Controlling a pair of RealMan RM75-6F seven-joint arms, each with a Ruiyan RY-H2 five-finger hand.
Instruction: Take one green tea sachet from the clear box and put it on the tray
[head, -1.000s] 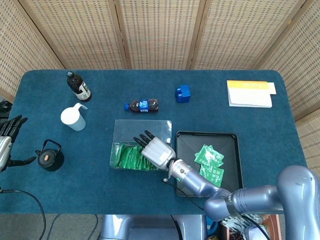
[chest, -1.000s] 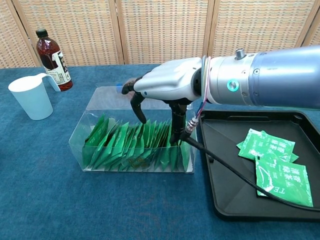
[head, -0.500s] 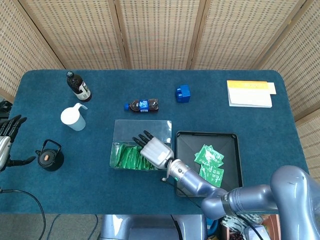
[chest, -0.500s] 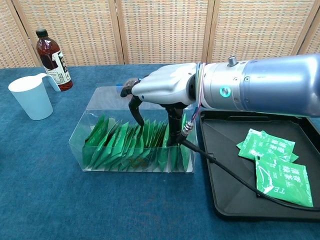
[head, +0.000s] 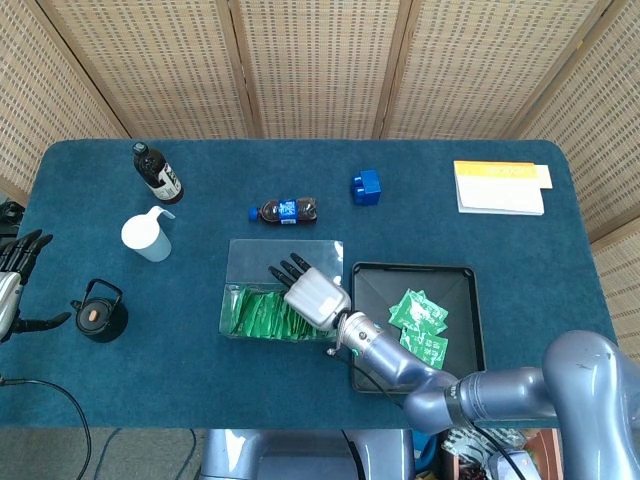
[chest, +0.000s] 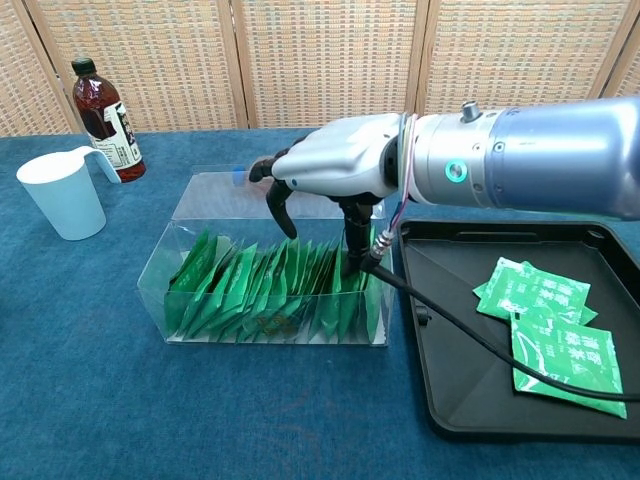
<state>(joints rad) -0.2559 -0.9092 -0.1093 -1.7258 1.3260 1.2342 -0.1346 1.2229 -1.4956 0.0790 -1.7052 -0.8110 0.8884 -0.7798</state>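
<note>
Over the clear box (chest: 190, 255) our right hand (chest: 335, 170) reaches down, fingers apart, thumb among the green tea sachets (chest: 265, 290) (nothing gripped that we can see). Beside it, the tray (chest: 455, 290) holds loose sachets (chest: 545, 320). Our left hand (head: 15, 275) hangs spread at the table's edge.

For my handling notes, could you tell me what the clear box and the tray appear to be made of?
The clear box looks like thin, glossy transparent plastic: the sachets and cloth show through its walls. The tray looks like black, matte-to-satin moulded plastic with a raised rim; metal cannot be excluded.
</note>
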